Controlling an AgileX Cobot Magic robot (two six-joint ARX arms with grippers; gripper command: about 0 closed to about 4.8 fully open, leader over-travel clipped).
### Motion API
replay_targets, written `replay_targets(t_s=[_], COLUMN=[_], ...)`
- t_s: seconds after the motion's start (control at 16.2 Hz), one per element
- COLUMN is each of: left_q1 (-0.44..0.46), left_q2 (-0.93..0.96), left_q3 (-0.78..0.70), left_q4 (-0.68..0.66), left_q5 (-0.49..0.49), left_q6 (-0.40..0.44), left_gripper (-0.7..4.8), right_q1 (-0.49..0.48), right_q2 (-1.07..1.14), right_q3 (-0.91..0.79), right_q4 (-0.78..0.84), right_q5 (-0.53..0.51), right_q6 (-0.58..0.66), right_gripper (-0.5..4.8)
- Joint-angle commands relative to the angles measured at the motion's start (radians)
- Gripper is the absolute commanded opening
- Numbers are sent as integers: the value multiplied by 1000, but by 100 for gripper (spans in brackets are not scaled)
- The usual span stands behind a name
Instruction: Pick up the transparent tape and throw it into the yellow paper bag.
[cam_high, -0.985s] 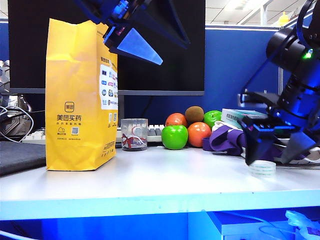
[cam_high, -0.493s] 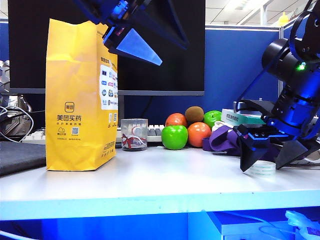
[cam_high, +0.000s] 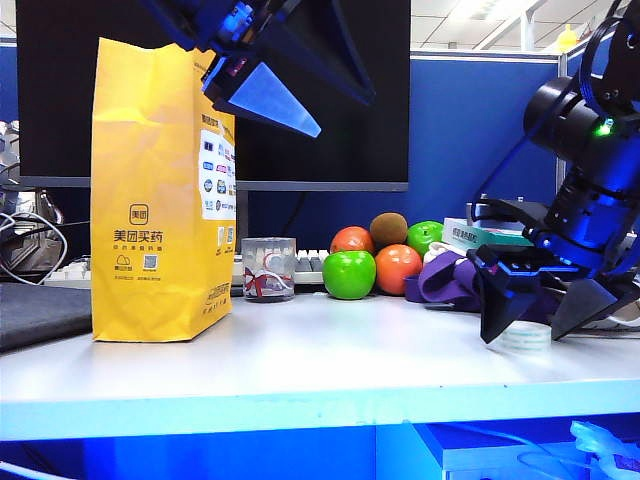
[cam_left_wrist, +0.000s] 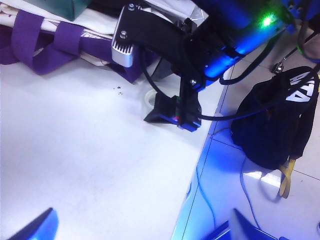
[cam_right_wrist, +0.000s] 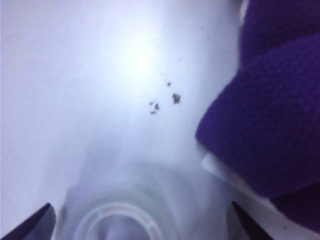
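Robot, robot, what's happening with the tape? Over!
Right end effector open, straddling tape. Left end effector open, high beside yellow bag. Purple strap close behind tape.

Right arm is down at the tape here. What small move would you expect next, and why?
Probably closing the right gripper. Its jaws stand wide open either side of the transparent tape, which lies flat on the table between the fingertips in the right wrist view. The left gripper hangs open beside the yellow paper bag.
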Motion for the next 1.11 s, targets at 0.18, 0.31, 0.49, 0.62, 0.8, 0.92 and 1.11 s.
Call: replay_targets(t_s=[0.18,0.31,0.49,0.62,0.8,0.92,1.11], left_q1=[0,0,0,0,0,0,0], left_q2=[-2,-3,-2,-2,-2,-3,-4], left_q3=[3,3,3,3,3,3,4], left_q4=[-2,-5,-10,-17,-23,-24,-24], left_q5=[3,3,3,3,3,3,3], left_q6=[-3,-3,-3,-3,-3,-3,-2], left_gripper=[479,479,479,479,479,479,479], right_q1=[3,3,3,3,2,2,2], right_q2=[-5,-6,-6,-6,-6,-6,-6], right_q3=[-22,-22,-22,-22,-22,-21,11], right_q4=[-174,-190,-183,-172,-163,-142,-132], right_q5=[-50,-3,10,21,33,27,-6], right_q6=[43,43,42,40,15,15,5], right_gripper=[479,479,479,359,177,171,171])
